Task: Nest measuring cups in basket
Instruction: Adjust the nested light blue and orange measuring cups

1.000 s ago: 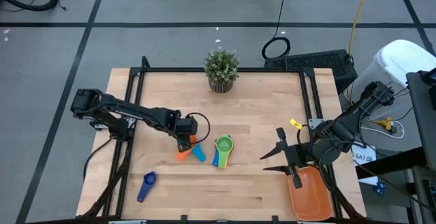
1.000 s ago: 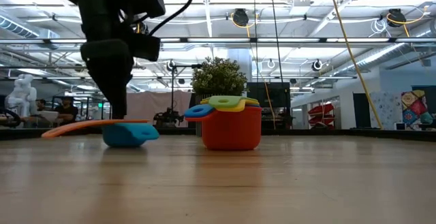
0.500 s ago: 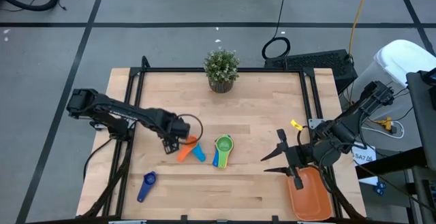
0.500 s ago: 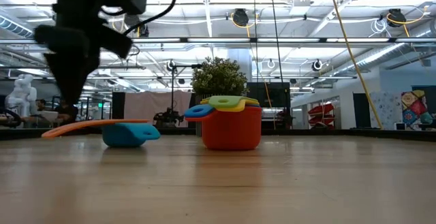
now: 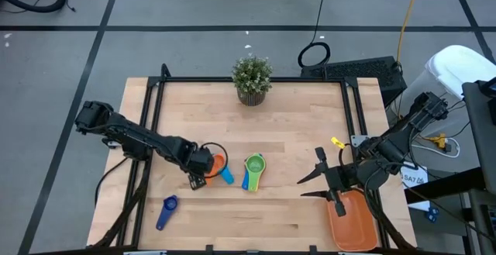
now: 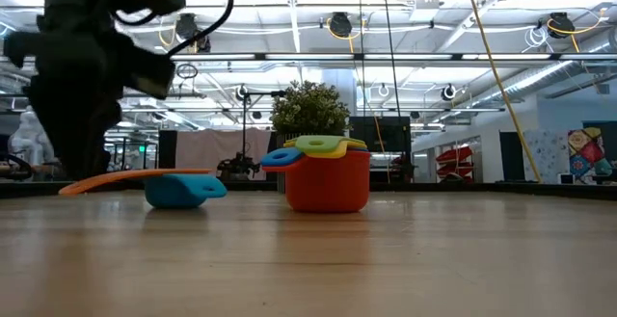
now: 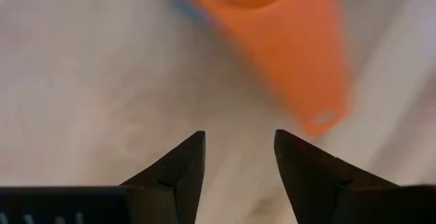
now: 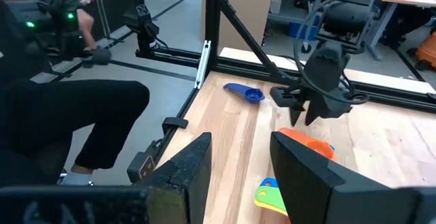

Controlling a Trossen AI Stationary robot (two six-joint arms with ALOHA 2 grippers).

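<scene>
Apart from one small tag, no text, label, brand, number or sign can be read anywhere in these views. A white tag [image 5: 413, 178] beside the right arm's base carries dark print, but its characters are small and only partly legible, with "A7" among them.

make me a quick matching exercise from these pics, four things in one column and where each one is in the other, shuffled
Things:
1. dark blue measuring cup
2. potted plant
3. basket
4. orange measuring cup

Places:
A. far edge of the table, near the middle
B. alone near the front edge, on the left arm's side
C. front corner on the right arm's side, under the right gripper
D. mid-table, just beyond the open left gripper

Pairs: 1-B, 2-A, 3-C, 4-D
</scene>
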